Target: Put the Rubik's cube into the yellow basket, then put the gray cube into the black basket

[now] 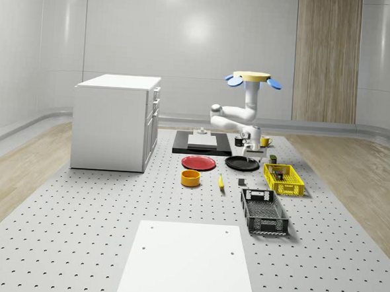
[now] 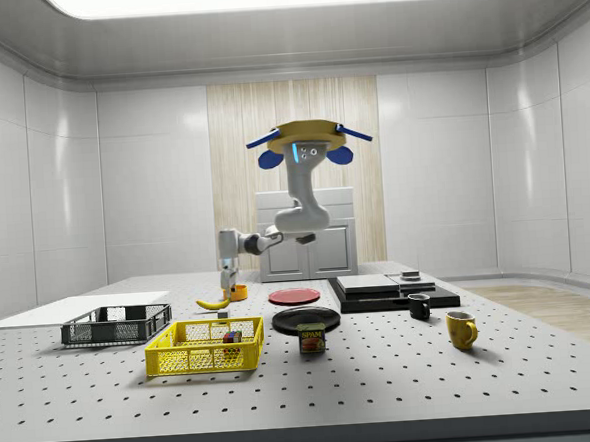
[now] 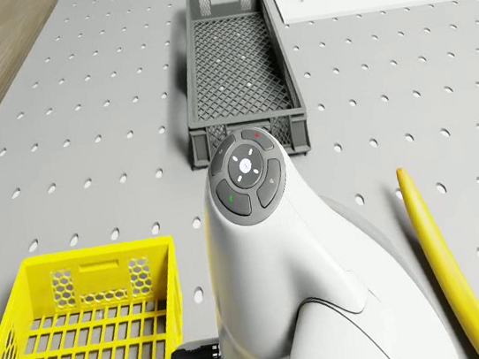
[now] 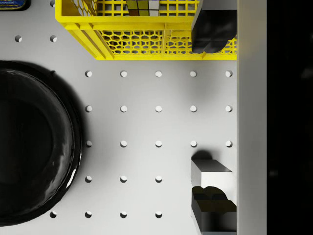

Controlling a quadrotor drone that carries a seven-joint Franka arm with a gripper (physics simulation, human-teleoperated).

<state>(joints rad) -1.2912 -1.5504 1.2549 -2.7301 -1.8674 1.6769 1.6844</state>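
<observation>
The Rubik's cube (image 4: 143, 7) lies inside the yellow basket (image 1: 283, 180), and in the side view the cube (image 2: 229, 337) shows through the mesh. The small gray cube (image 1: 241, 182) sits on the table between the banana and the yellow basket. Nearer the front stands the black basket (image 1: 264, 212), with nothing in it. The drone (image 1: 255, 79) hovers over the far part of the table. My gripper (image 1: 251, 149) hangs low beside the black plate, pointing down at bare table next to the yellow basket's wall. It is open; in the wrist view the gripper (image 4: 213, 117) has nothing between its fingers.
A black plate (image 1: 241, 163), a red plate (image 1: 198, 162), an orange bowl (image 1: 190, 178) and a banana (image 1: 220, 181) lie near the baskets. A white cabinet (image 1: 116, 121) stands at the whole-scene view's left. A can (image 2: 311, 337) and two mugs (image 2: 461, 329) sit near the yellow basket.
</observation>
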